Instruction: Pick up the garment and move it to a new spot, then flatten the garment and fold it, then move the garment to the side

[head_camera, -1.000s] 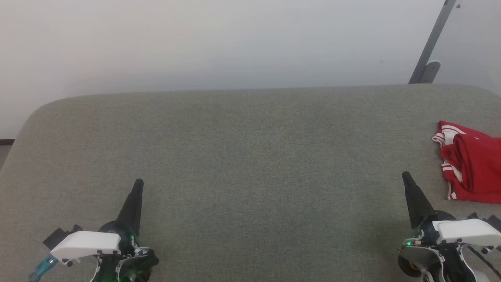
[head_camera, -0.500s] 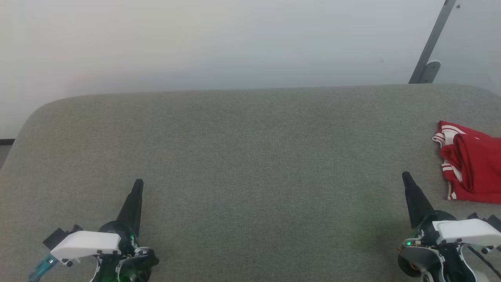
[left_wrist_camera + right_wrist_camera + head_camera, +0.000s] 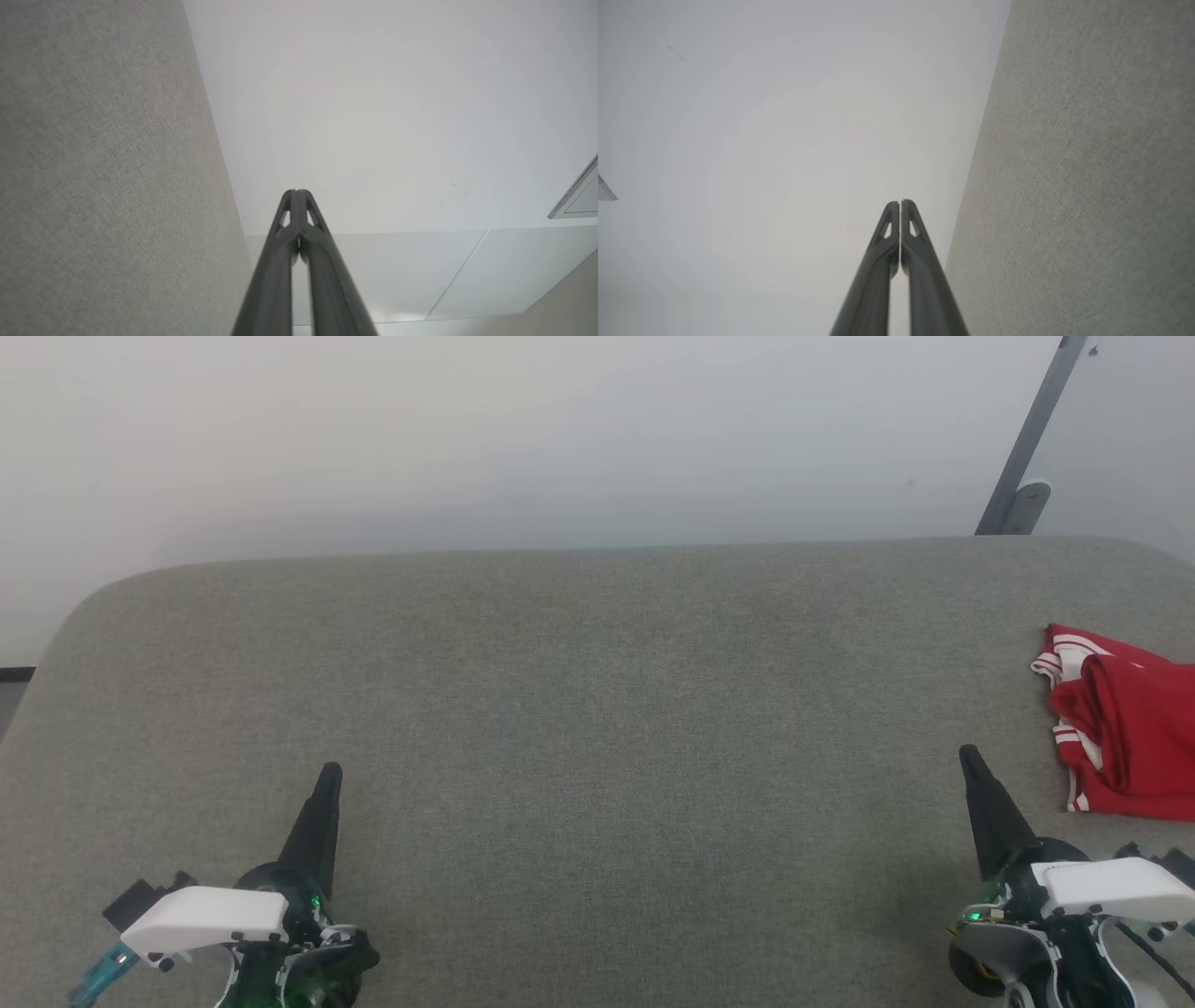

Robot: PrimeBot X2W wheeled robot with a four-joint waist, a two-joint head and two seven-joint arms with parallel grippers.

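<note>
Garment (image 3: 1120,737) cropped by the head view's right edge, bunched over itself, lower layers hidden under red folds. Left gripper (image 3: 329,773) and right gripper (image 3: 967,753) cut by the bottom edge. Grey surface (image 3: 597,663) running off the left, right and bottom edges. Pole (image 3: 1032,439) cut by the top edge. Teal part (image 3: 103,975) at lower left, too cropped to identify.

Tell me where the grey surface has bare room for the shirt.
The grey fabric surface is bare across its middle, between the left gripper and the right gripper. Only its right edge is crowded, where the crumpled red-and-white shirt lies.
</note>
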